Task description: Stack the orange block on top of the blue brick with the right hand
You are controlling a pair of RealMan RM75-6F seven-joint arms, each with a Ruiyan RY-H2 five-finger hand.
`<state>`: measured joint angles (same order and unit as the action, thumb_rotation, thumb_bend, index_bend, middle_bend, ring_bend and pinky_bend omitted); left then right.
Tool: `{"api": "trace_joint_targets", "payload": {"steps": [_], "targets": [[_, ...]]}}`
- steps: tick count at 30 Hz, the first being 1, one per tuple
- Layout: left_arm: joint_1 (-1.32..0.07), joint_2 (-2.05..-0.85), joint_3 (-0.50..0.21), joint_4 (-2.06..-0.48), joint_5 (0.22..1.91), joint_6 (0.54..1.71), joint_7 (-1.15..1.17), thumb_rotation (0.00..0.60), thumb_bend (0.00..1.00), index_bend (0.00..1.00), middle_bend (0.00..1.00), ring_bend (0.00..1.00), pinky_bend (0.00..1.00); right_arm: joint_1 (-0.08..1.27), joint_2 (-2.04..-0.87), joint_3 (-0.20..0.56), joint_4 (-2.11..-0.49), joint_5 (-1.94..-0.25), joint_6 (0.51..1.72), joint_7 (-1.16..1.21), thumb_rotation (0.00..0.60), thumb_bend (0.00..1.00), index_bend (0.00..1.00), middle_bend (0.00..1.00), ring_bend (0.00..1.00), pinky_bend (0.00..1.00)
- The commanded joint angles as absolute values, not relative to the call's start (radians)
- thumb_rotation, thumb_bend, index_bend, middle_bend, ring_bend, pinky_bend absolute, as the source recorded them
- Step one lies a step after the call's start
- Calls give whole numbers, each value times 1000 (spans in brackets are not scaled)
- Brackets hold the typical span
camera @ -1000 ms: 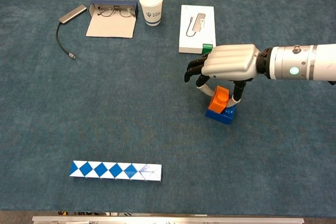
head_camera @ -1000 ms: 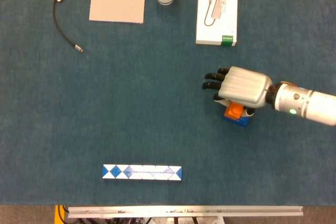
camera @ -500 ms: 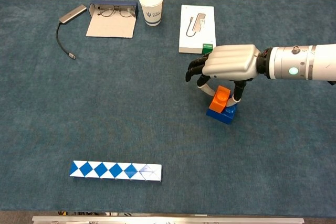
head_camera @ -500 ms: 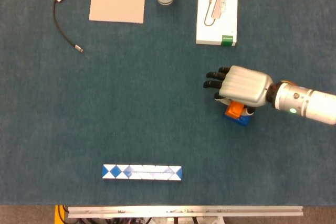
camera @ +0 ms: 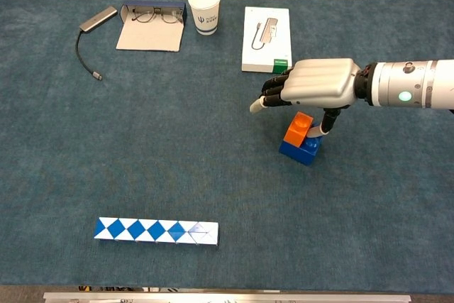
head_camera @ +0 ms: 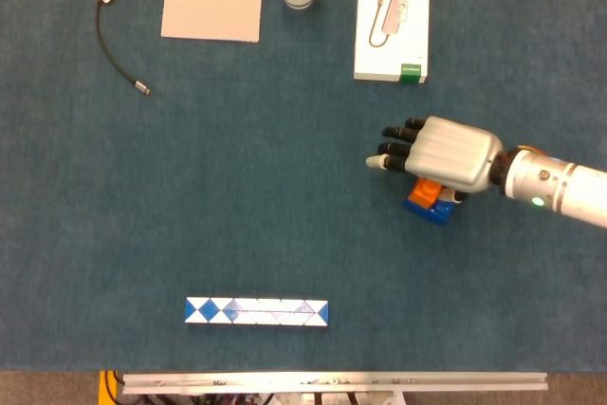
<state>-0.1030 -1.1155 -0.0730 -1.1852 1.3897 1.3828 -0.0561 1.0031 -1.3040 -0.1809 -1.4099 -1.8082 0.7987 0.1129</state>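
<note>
robot hand (camera: 312,84) — ribbed metal, fingers spread | orange block (camera: 299,128) on blue brick (camera: 299,150)

the table (camera: 177,147) has a dark blue-green carpet-like top, with a metal rail along its near edge. along the far edge, from left to right: a grey hub (camera: 98,18) with a black cable (camera: 81,51) curling toward the near side, an open case (camera: 150,26) with glasses (camera: 154,13) in it, a white paper cup (camera: 204,0) just right of the case, and a flat white box (camera: 266,39) with a green near corner. right of centre lies a blue brick (camera: 301,150) with an orange block (camera: 299,128) on top of it. near the front, left of centre, lies a long blue-and-white strip (camera: 156,230), well apart from everything else.
</note>
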Motion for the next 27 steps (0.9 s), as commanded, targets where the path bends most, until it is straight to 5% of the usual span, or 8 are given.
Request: {"api": "trace_joint_targets", "payload": {"steps": [1,15,27], "targets": [[-101,-1114,-73,-1190,1390,1386,-53,600,215,374,368,327,522,998,-1301,-177,-1416,-1805,806,106,600,150,103,192,105,244],[-95,-1100,-70,-1222,1404,1410,-35,600,215,375,368,327,522,959,-1243,-153,-1496,-1779,847,31,600,151,103,192,105,244],[-118,-1052,-66,-1300,1439,1403,-10,600,215,375,368,327,522,803,-1061,-118,-1689,-1631,965,-227,600,153,139,192,105,244]]}}
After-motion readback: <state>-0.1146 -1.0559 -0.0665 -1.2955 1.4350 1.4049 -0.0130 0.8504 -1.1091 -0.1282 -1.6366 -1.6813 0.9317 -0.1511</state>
